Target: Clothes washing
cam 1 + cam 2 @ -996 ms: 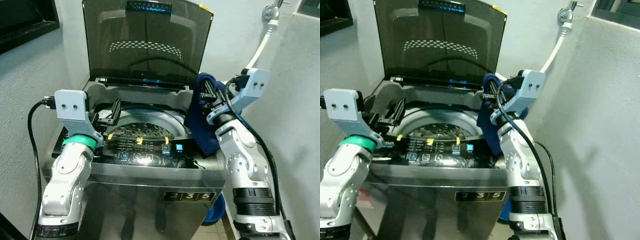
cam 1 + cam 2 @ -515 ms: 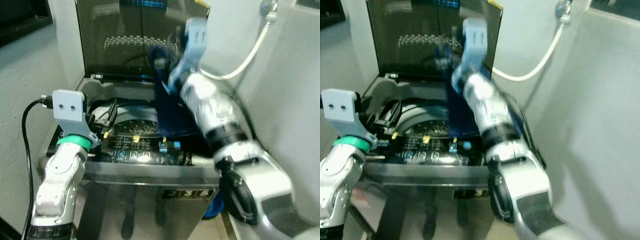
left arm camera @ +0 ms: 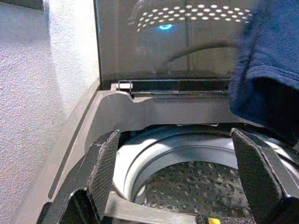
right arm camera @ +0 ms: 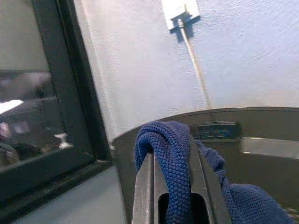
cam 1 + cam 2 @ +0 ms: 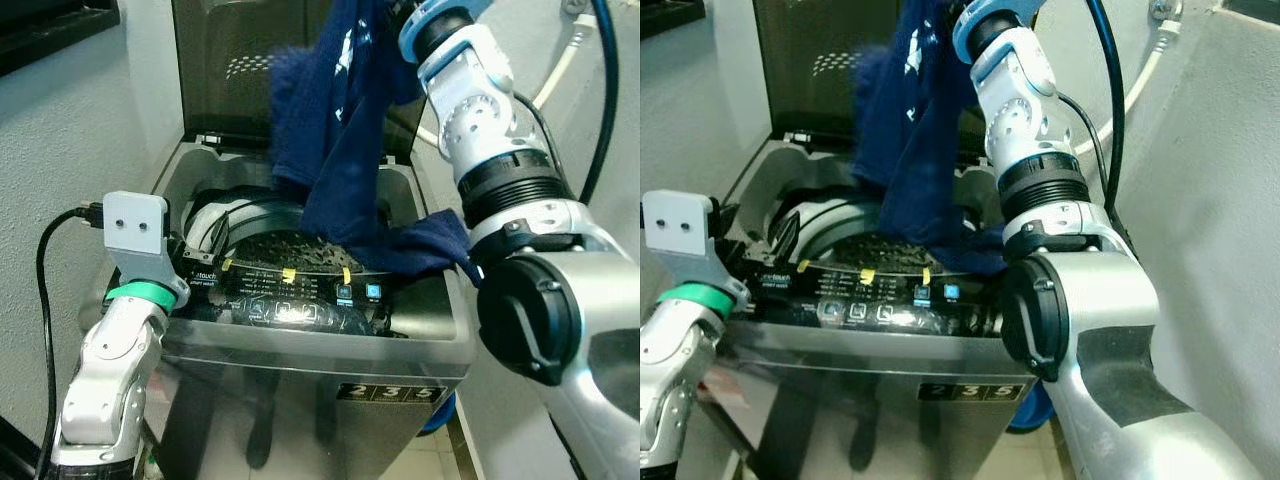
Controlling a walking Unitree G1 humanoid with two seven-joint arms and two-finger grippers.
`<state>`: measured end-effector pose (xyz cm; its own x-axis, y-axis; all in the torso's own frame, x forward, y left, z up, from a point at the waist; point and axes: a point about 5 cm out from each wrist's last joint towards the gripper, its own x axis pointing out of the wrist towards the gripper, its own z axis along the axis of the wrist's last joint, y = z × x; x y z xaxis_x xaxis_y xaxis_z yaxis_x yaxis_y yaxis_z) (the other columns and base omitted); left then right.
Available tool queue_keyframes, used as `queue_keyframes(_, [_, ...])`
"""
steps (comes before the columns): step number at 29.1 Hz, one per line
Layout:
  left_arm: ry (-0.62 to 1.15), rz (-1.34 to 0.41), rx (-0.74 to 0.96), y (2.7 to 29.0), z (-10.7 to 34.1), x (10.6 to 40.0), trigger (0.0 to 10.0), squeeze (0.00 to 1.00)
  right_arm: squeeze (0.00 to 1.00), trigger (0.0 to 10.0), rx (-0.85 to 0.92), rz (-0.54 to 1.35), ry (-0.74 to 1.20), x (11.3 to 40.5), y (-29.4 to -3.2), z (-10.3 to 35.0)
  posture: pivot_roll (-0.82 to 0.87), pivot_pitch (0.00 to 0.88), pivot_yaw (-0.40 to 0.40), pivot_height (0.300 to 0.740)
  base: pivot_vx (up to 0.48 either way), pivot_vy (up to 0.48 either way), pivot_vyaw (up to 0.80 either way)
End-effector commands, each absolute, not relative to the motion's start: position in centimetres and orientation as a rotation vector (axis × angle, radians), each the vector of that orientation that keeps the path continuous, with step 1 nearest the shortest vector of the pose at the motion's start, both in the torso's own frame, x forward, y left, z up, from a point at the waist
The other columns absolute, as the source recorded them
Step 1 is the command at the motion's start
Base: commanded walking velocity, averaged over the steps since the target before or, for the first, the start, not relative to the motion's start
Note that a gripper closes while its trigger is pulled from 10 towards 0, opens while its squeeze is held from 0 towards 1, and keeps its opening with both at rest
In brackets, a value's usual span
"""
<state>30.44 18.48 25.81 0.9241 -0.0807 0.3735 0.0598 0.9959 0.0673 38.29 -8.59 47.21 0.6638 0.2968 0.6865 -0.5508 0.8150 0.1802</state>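
In the left eye view, the right arm (image 5: pixel 500 150) was raised high and reached across the open washing machine (image 5: pixel 300 330), with its wrist going out of the top edge of the picture. A dark blue garment (image 5: pixel 335 150) hung down from that wrist, in front of the raised lid (image 5: pixel 220 90), and its lower part lay over the right rim of the machine, above the drum (image 5: pixel 290 255). The left arm (image 5: pixel 115 350) was bent at the front left corner of the machine, and its left end effector (image 5: pixel 205 245) pointed in over the left rim toward the drum.

The right eye view showed the same scene; here a white hose (image 5: pixel 1140 80) ran along the wall behind the right arm.

In the left wrist view, the two black fingers (image 3: pixel 105 163) of the left end effector stood wide apart with nothing between them. Between them the perforated drum was visible below, and an edge of the blue garment hung near the far finger, in front of the lid.

In the right wrist view, the right end effector (image 4: pixel 173 186) had its fingers close together and a fold of the knitted blue garment was looped over them and clamped there. Behind it were a light wall with a white socket and cable (image 4: pixel 180 9) and a dark window frame (image 4: pixel 70 93).
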Motion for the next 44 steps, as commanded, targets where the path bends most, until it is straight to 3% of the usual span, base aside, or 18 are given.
queue_keyframes(1, [-0.358,-0.096,0.06,18.2,25.4,30.5,10.0,0.0,0.0,10.0,0.379,0.465,-0.7,38.4,-9.2,47.0,0.02,0.069,-0.007,0.74,0.0,0.0,0.0])
queue_keyframes(3, [-0.354,-0.121,0.067,17.8,25.4,30.7,10.0,0.0,0.0,10.0,0.303,0.44,-0.651,39.1,-8.9,45.7,0.02,0.069,-0.001,0.74,0.0,0.0,0.0])
queue_keyframes(4, [-0.349,-0.151,0.075,17.4,25.4,30.8,10.0,0.0,0.0,10.0,0.172,0.426,-0.556,40.1,-8.3,43.1,0.02,0.065,0.003,0.74,0.0,0.0,0.0])
queue_keyframes(6, [-0.349,-0.151,0.075,17.4,25.4,30.8,10.0,0.0,0.0,10.0,0.172,0.426,-0.556,40.1,-8.3,43.1,0.02,0.065,0.003,0.74,0.0,0.0,0.0])
queue_keyframes(8, [-0.33,-0.207,0.086,16.7,25.2,30.8,10.0,0.0,0.0,10.0,-0.141,0.482,-0.268,41.7,-6.7,36.5,0.02,0.058,0.005,0.74,0.0,0.0,0.0])
queue_keyframes(10, [-0.319,-0.236,0.088,16.4,25.2,30.7,10.0,0.0,0.0,10.0,-0.277,0.516,-0.078,42.2,-6.6,32.6,0.02,0.053,0.003,0.74,0.0,0.0,0.0])
queue_keyframes(20, [-0.311,-0.268,0.087,16.5,25.8,30.5,10.0,0.0,0.0,10.0,-0.183,0.414,-0.046,42.5,-8.0,32.9,0.03,0.039,-0.003,0.74,0.0,0.0,0.0])
queue_keyframes(21, [-0.314,-0.274,0.089,16.5,26.0,30.5,10.0,0.0,1.0,10.0,-0.165,0.403,-0.038,42.6,-8.2,33.1,0.03,0.036,-0.003,0.74,0.0,0.0,0.0])
queue_keyframes(29, [-0.317,-0.28,0.091,16.5,26.1,30.5,10.0,0.0,1.0,10.0,-0.157,0.405,-0.021,42.6,-8.5,33.2,0.03,0.036,-0.001,0.74,0.0,0.0,0.0])
queue_keyframes(30, [-0.316,-0.282,0.092,16.5,26.1,30.5,10.0,0.0,0.25,10.0,-0.123,0.417,-0.008,42.5,-8.5,33.3,0.03,0.038,0.0,0.74,0.0,0.0,0.0])
queue_keyframes(31, [-0.315,-0.285,0.096,16.4,26.1,30.6,10.0,0.0,0.0,10.0,-0.093,0.449,0.012,42.5,-8.5,33.5,0.03,0.038,0.001,0.74,0.0,0.0,0.0])
queue_keyframes(44, [-0.301,-0.302,0.103,16.4,25.9,30.9,10.0,0.0,0.0,10.0,-0.06,0.68,0.076,41.7,-7.7,34.2,0.04,0.041,0.015,0.74,0.0,0.0,0.0])
